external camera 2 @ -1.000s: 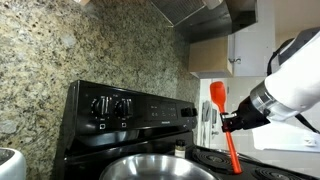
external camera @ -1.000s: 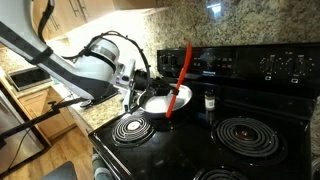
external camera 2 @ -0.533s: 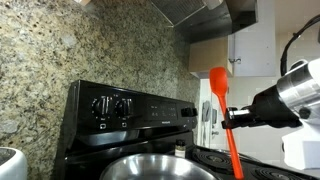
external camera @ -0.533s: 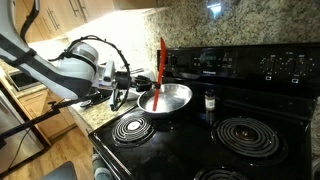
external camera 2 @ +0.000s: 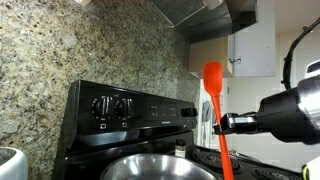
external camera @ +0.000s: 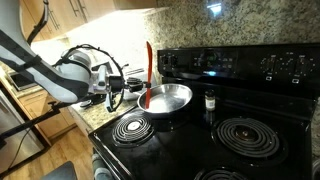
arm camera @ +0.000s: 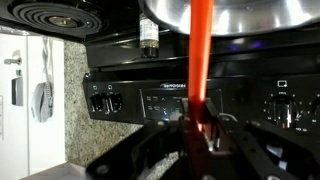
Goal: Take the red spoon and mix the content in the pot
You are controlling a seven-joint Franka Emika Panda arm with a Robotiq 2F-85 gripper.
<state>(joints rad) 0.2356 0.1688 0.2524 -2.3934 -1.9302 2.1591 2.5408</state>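
Note:
My gripper (external camera: pixel 138 86) is shut on the shaft of the red spoon (external camera: pixel 149 62), which stands almost upright with its flat wide end up. The spoon's lower end hangs at the left rim of the pot (external camera: pixel 170 98), a shallow shiny silver pan on a rear burner. From the side, the red spoon (external camera 2: pixel 214 100) is held by the gripper (external camera 2: pixel 222 123) at the right edge of the pot (external camera 2: pixel 160 168). In the wrist view the red spoon (arm camera: pixel 200 50) runs from the gripper (arm camera: pixel 196 128) up toward the pot (arm camera: pixel 240 10). The pot looks empty.
A small dark shaker jar (external camera: pixel 209 101) stands right of the pot. Two coil burners (external camera: pixel 133 127) (external camera: pixel 247 135) lie in front on the black stove. The stove's raised control panel (external camera: pixel 230 62) and granite backsplash (external camera: pixel 240 25) rise behind. A wooden cabinet counter (external camera: pixel 30 95) sits behind the arm.
The arm has swung left, carrying the spoon from over the middle of the pot to its left rim. The spoon has turned from leaning to nearly upright.

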